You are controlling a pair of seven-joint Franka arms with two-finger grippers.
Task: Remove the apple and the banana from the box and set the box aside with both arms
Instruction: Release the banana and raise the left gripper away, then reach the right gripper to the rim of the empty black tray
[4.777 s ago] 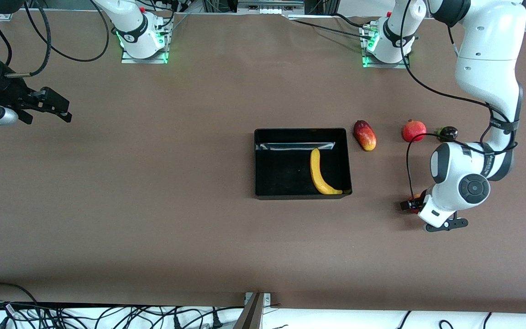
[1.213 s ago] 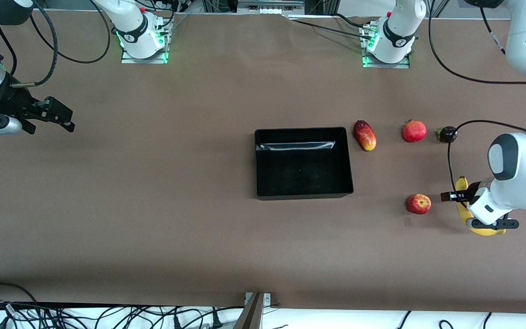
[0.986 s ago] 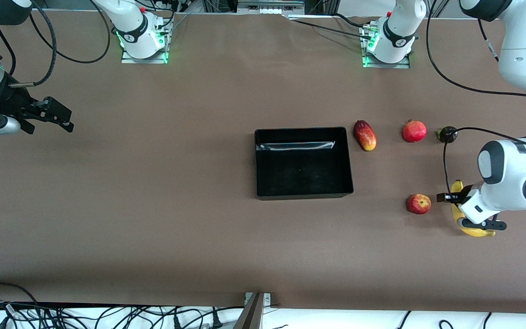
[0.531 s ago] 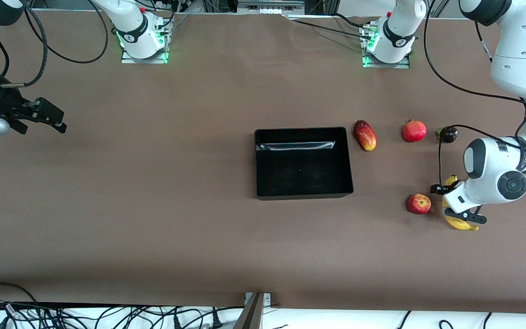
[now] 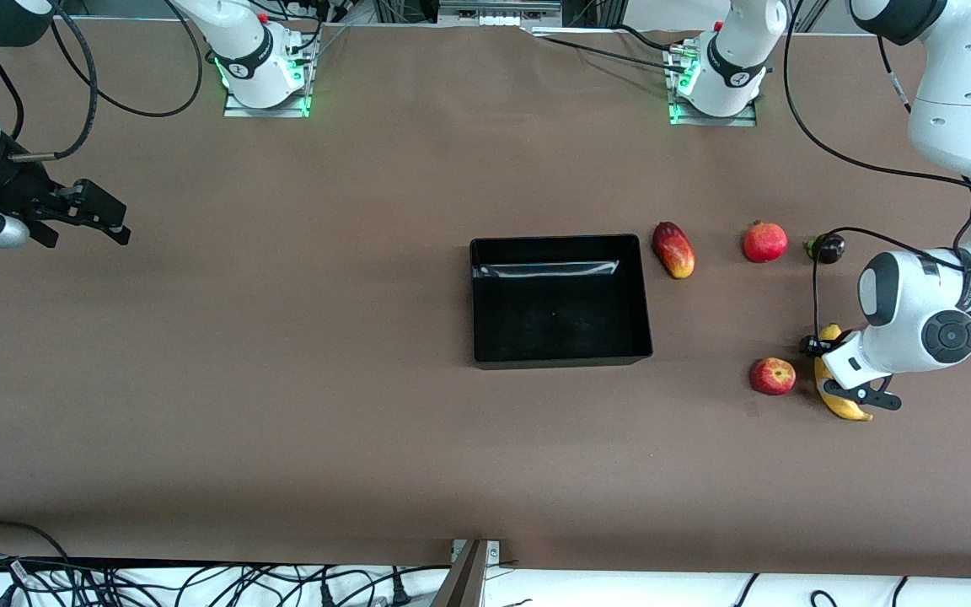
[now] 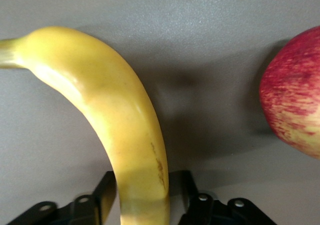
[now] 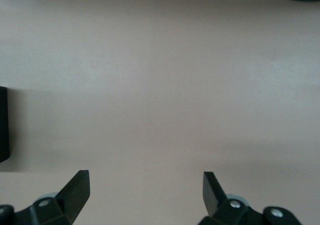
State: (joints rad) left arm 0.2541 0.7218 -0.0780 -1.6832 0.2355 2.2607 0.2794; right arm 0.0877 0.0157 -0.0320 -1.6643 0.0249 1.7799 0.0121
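The black box (image 5: 475, 303) stands open and empty at mid-table; its edge shows in the right wrist view (image 7: 2, 125). The red apple (image 5: 772, 376) lies on the table toward the left arm's end. My left gripper (image 5: 828, 371) is opening around the yellow banana (image 5: 844, 407), right beside the apple and apart from it. In the left wrist view the banana (image 6: 120, 115) runs between the fingers of my left gripper (image 6: 145, 197), with the apple (image 6: 295, 110) beside it. My right gripper (image 5: 106, 221) is open and empty over bare table at the right arm's end, as its wrist view (image 7: 145, 185) shows.
A red-yellow mango (image 5: 673, 249), a pomegranate (image 5: 764, 242) and a small dark round fruit (image 5: 828, 248) lie in a row beside the box, farther from the front camera than the apple. Cables hang along the table's front edge.
My left gripper has carried the banana out of the box to beside the apple. My right gripper has only shifted slightly in place.
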